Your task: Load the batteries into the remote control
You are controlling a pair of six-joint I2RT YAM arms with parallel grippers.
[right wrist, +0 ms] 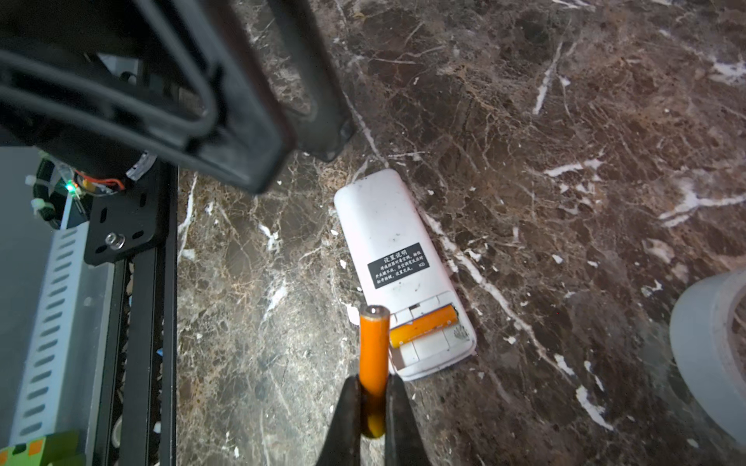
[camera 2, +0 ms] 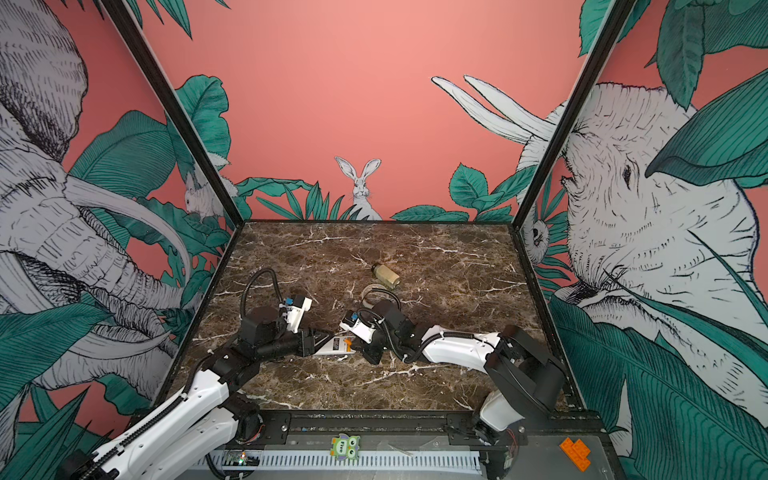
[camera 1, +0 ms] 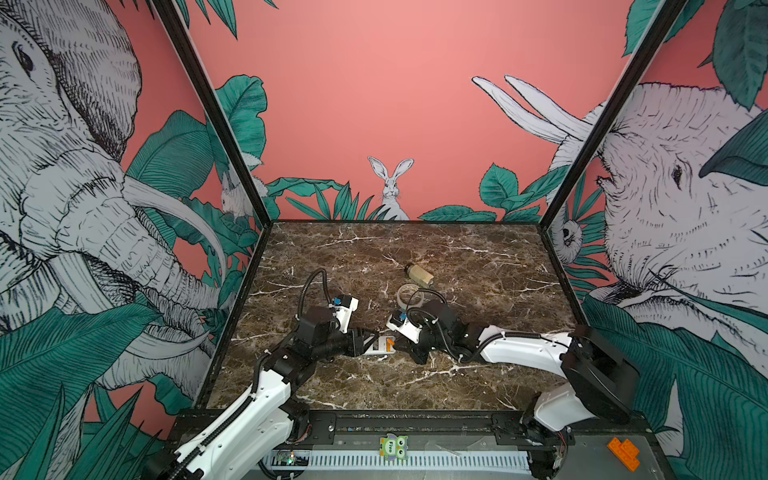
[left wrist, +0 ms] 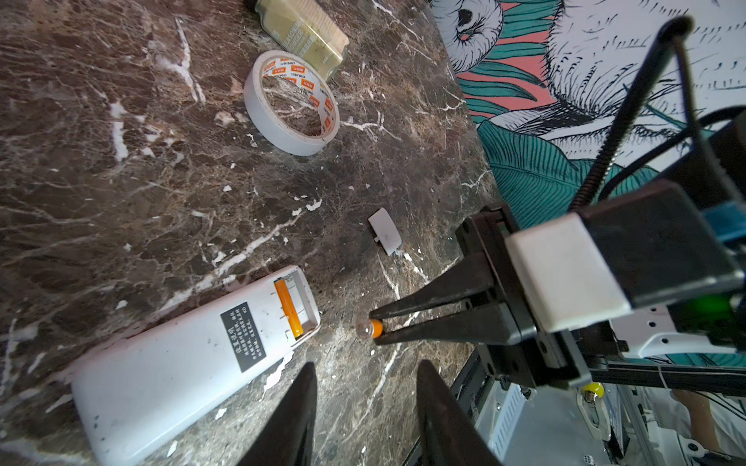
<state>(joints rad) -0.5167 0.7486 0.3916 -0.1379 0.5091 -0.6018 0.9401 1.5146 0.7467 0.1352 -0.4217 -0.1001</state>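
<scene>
The remote control (right wrist: 387, 234) lies face down, compartment open, one battery (right wrist: 424, 326) seated; loading the second battery (right wrist: 374, 355) is the step in hand. The right gripper (right wrist: 374, 383) is clamped on it, just beside the remote's open end. The left gripper (left wrist: 366, 365) hangs near the remote, jaws apart and empty. Next, the held battery likely needs aligning with the free slot and pressing in

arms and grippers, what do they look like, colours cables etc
The left arm and right arm have white shells and black joints. Black ribbed cables loop at the wrists, beside white camera housings with blue parts. The left gripper and right gripper are black, with tapering pointed fingers.
</scene>
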